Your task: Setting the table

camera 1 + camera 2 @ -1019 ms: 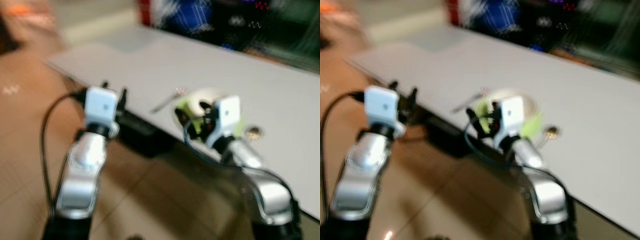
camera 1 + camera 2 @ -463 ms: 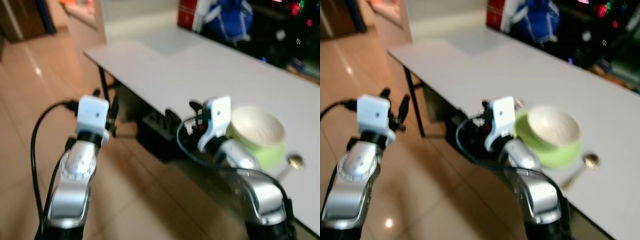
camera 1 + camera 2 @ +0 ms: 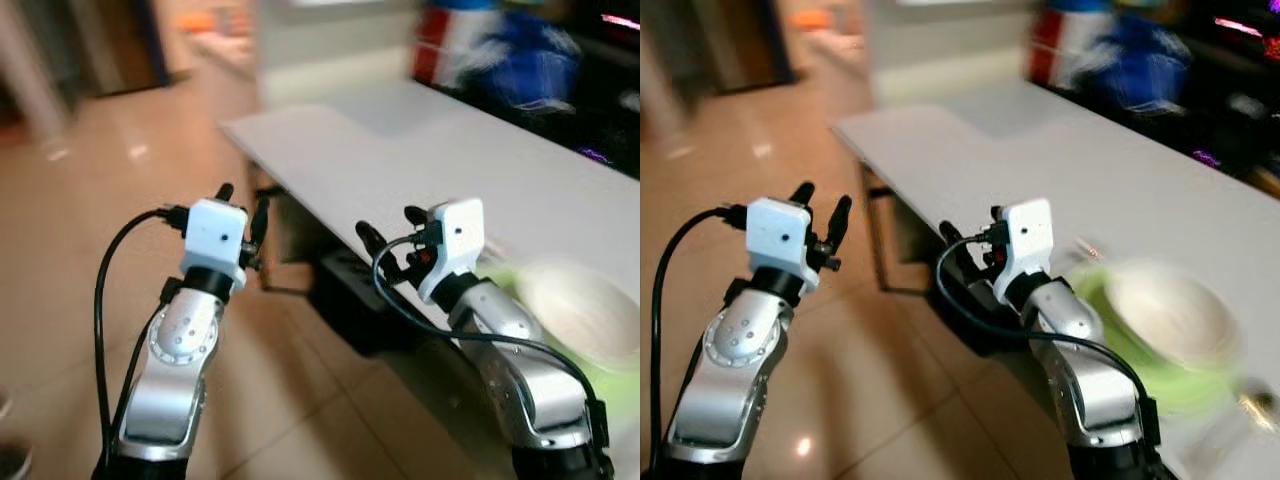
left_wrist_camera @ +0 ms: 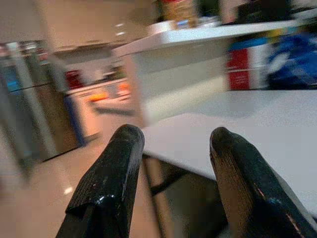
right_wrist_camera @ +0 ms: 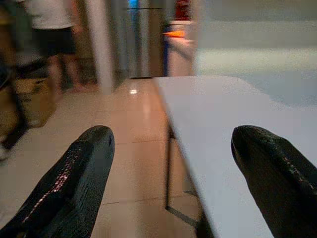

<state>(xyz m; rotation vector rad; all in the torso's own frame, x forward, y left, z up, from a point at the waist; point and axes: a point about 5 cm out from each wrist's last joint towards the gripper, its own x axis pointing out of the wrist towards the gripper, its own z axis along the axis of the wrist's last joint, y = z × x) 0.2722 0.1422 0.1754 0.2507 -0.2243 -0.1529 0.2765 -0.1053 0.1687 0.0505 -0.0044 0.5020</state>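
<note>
A light green bowl (image 3: 1165,325) with a pale inside stands near the front edge of the white table (image 3: 420,150), blurred. Beside it lies a blurred spoon (image 3: 1252,400). My right gripper (image 3: 973,226) is open and empty, held in the air off the table's edge, to the left of the bowl and apart from it. Further left, my left gripper (image 3: 243,198) is raised over the floor, also open and empty. Seen from the wrists, the left gripper (image 4: 174,134) points along the table's corner, and the right gripper (image 5: 173,136) has the table edge between its fingers.
A dark box (image 3: 350,300) sits on the tan tiled floor under the table, beside a black table leg (image 3: 262,250). A person (image 5: 52,29) stands far off by a fridge. A white counter (image 4: 198,54) lies beyond the table, with red and blue items (image 3: 500,55) at its far side.
The camera has swung left, so the table and bowl sit further right in the picture. The right gripper, at the bowl a second ago, is now apart from it. Both grippers stay open.
</note>
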